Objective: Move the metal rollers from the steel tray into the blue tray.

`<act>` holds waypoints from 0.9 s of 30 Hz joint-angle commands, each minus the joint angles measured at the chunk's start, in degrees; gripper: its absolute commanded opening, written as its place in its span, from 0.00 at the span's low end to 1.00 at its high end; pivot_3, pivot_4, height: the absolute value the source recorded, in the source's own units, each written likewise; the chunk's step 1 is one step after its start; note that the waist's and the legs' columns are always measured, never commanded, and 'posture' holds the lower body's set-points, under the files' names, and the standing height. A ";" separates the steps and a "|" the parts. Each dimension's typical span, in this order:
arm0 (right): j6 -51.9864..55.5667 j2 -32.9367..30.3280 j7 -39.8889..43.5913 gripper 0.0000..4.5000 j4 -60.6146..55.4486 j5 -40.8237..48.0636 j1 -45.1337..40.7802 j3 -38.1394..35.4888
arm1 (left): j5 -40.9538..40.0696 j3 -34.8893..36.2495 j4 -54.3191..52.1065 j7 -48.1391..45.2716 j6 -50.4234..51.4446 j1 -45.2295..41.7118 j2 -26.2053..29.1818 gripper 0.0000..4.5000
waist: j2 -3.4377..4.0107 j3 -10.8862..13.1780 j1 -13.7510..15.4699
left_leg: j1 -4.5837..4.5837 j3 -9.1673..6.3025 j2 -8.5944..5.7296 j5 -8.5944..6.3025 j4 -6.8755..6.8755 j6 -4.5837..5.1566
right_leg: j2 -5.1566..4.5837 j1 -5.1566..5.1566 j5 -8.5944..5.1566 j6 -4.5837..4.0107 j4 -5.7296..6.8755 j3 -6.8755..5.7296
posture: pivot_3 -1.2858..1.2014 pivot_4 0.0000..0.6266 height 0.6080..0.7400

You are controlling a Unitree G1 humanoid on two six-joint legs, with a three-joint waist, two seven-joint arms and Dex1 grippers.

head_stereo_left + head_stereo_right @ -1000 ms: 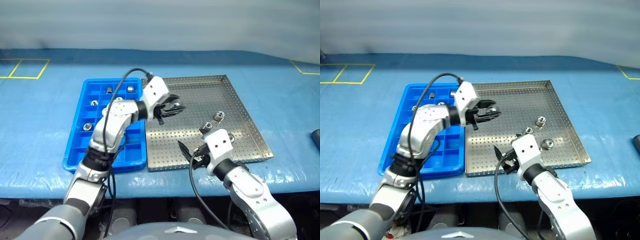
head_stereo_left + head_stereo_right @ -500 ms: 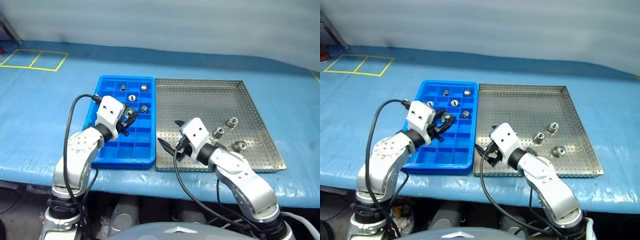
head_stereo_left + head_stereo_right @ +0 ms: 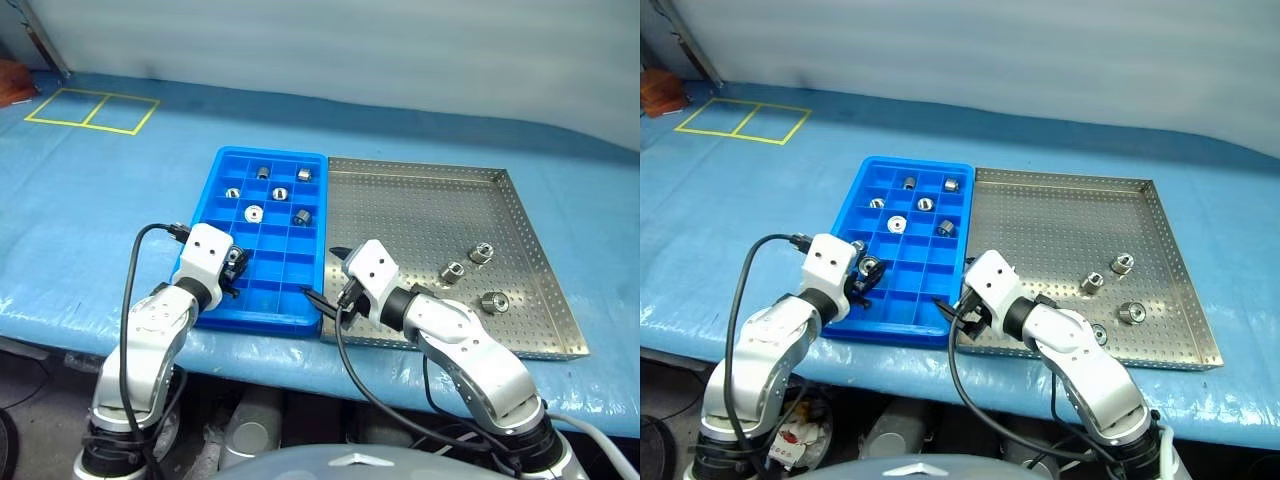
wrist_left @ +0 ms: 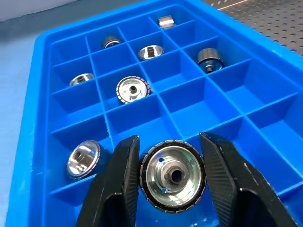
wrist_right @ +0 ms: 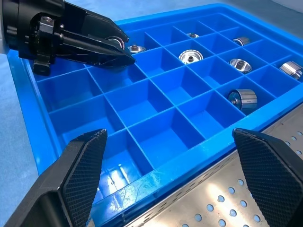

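4 metal rollers (image 3: 482,251) lie loose on the steel tray (image 3: 420,200), toward its right side, well apart from the blue tray (image 3: 222,175) that butts against the steel tray's left rim. Several more rollers already sit 1 to a compartment in the far rows of the blue tray, which suggests the job is partly done. The left gripper (image 4: 171,177) is clenched on another roller (image 4: 173,175), its 2 black fingers (image 4: 124,165) pinching the ribbed rim from either side so the central hole faces the wrist camera. It holds this roller low over the near-left compartments, beside a cell that already contains 1. That pose looks like a carry about to end in a drop, probably into an empty cell. The right gripper (image 5: 170,170) is spread wide and holds nothing; it hovers at the near edge where the 2 trays meet, pointing across the blue tray toward the left gripper. Its open stance fits waiting for the next pick, though the loose rollers lie off to its right.
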 commanded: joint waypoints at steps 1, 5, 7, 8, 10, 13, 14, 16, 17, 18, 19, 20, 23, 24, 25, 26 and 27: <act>-1.08 0.50 -0.39 1.00 -1.37 0.20 -0.10 -0.34 | -0.81 -0.17 0.48 0.06 1.06 0.02 -0.16 0.38 | 0.00 0.00 0.01 | 0.00 0.00 0.00 0.00 -0.01 0.00 | 0.00 0.00 0.00 0.00 0.00 -0.01 | 0.66 0.24 1.00; -0.86 0.71 -0.99 1.00 -1.81 0.04 0.36 -0.52 | -1.65 -0.50 1.61 -0.33 1.14 -0.41 -0.45 0.66 | 0.00 0.00 -0.05 | 0.00 0.00 0.01 0.00 -0.02 0.00 | -0.01 -0.02 -0.01 -0.02 -0.01 -0.02 | 0.65 0.24 1.00; -0.69 0.69 -1.41 1.00 -2.24 -0.03 0.87 -0.74 | -1.57 -0.69 2.13 -0.30 0.65 -1.18 -0.15 0.81 | 0.00 0.00 -0.16 | -0.01 0.01 0.05 0.00 -0.03 -0.01 | -0.04 -0.02 -0.01 -0.02 -0.01 -0.03 | 0.65 0.24 1.00; -0.62 0.69 -1.69 1.00 -2.47 -0.04 1.14 -0.87 | -1.76 -0.62 2.30 -0.37 0.38 -1.69 -0.10 0.88 | 0.00 0.00 -0.22 | -0.01 0.01 0.06 0.00 -0.05 -0.01 | -0.04 -0.03 -0.02 -0.02 -0.02 -0.03 | 0.64 0.24 1.00; -0.34 0.61 -2.47 1.00 -3.16 -0.07 1.92 -1.50 | -2.63 -0.28 2.44 -0.80 -0.09 -3.52 -0.19 0.99 | 0.00 0.00 -0.21 | -0.01 0.01 0.06 0.00 -0.05 -0.01 | -0.04 -0.03 -0.02 -0.03 -0.02 -0.04 | 0.64 0.24 1.00; 0.29 0.48 -4.09 1.00 -5.13 0.03 4.34 -3.90 | -5.42 -0.51 3.01 -3.79 -1.64 -8.23 -0.14 0.99 | 0.00 0.00 -0.23 | -0.04 -0.01 0.07 0.00 -0.03 -0.01 | -0.06 -0.03 -0.02 -0.03 -0.02 -0.08 | 0.62 0.24 1.00; 0.48 0.40 -4.50 1.00 -5.66 0.06 5.01 -4.54 | -6.09 -0.67 3.31 -4.60 -2.01 -9.39 -0.08 0.99 | 0.00 0.00 -0.26 | -0.07 -0.01 0.08 0.00 -0.01 -0.01 | -0.07 -0.03 -0.02 -0.03 -0.03 -0.09 | 0.62 0.24 1.00; 1.15 -0.03 -5.92 1.00 -7.33 -0.42 7.52 -6.68 | -6.88 -2.15 4.94 -7.11 -4.00 -12.74 0.69 0.99 | 0.00 0.00 -0.82 | -0.06 0.02 0.07 -0.01 -0.01 -0.01 | -0.11 -0.02 -0.02 -0.03 -0.04 -0.08 | 0.60 0.24 1.00; 1.55 -0.13 -6.80 1.00 -8.30 -0.70 9.04 -8.06 | -7.17 -2.99 6.04 -8.21 -4.77 -14.51 0.86 0.99 | 0.00 0.00 -0.88 | -0.08 0.02 0.06 -0.01 -0.01 0.00 | -0.13 -0.03 -0.02 -0.03 -0.05 -0.08 | 0.59 0.24 1.00; 1.88 -0.14 -7.64 1.00 -9.32 -0.90 10.63 -9.47 | -7.84 -3.62 7.20 -9.17 -5.26 -16.22 0.62 0.99 | 0.00 0.00 -1.18 | -0.09 0.01 -0.02 -0.01 -0.03 0.00 | -0.14 -0.02 -0.02 -0.03 -0.06 -0.09 | 0.58 0.24 1.00; 2.21 -0.12 -8.53 1.00 -10.44 -1.14 12.41 -10.97 | -8.35 -4.67 8.49 -10.22 -5.59 -17.94 0.31 0.99 | 0.00 0.00 -1.48 | -0.09 0.02 -0.04 -0.01 -0.04 0.00 | -0.13 -0.02 -0.03 -0.03 -0.08 -0.09 | 0.58 0.24 1.00; 2.50 -0.04 -9.30 1.00 -11.42 -1.40 13.94 -12.18 | -8.80 -5.69 9.72 -11.28 -5.91 -19.37 -0.01 0.99 | 0.00 0.00 -1.77 | -0.11 0.03 -0.05 -0.01 -0.05 0.00 | -0.13 -0.03 -0.03 -0.03 -0.08 -0.08 | 0.57 0.24 1.00; 3.03 0.29 -11.20 1.00 -14.76 -1.87 18.82 -15.39 | -10.18 -9.46 14.49 -14.95 -6.54 -23.76 -1.58 0.99 | 0.01 -0.01 -3.75 | -0.11 0.07 -0.11 -0.01 -0.03 0.01 | -0.09 -0.02 -0.03 -0.03 -0.07 -0.07 | 0.54 0.24 1.00; 3.14 0.38 -11.80 1.00 -15.65 -2.01 20.08 -16.07 | -10.16 -10.71 15.97 -15.86 -7.16 -24.96 -2.02 0.99 | 0.01 -0.01 -4.25 | -0.09 0.08 -0.12 -0.01 -0.03 0.01 | -0.06 -0.01 -0.03 -0.03 -0.07 -0.06 | 0.53 0.24 1.00; 3.25 0.51 -12.29 1.00 -16.29 -2.10 20.97 -16.55 | -10.02 -11.66 17.25 -16.48 -7.79 -25.96 -2.42 0.99 | 0.01 -0.01 -5.02 | -0.09 0.07 -0.13 -0.01 -0.02 0.02 | -0.05 -0.01 -0.03 -0.02 -0.06 -0.06 | 0.52 0.24 1.00; 3.39 0.93 -13.08 1.00 -17.22 -2.28 22.38 -17.32 | -9.74 -12.90 19.51 -16.86 -8.56 -27.73 -3.67 0.99 | 0.01 -0.01 -5.71 | -0.06 0.10 -0.13 -0.01 -0.01 0.02 | -0.02 0.01 -0.03 -0.03 -0.05 -0.04 | 0.52 0.24 1.00; 3.52 1.33 -13.84 1.00 -17.99 -2.57 23.55 -17.90 | -9.66 -13.78 21.75 -16.96 -8.87 -29.43 -5.08 0.99 | 0.03 -0.01 -6.19 | -0.04 0.09 -0.12 -0.01 0.01 0.01 | 0.00 0.00 -0.03 -0.03 -0.03 -0.01 | 0.51 0.24 1.00</act>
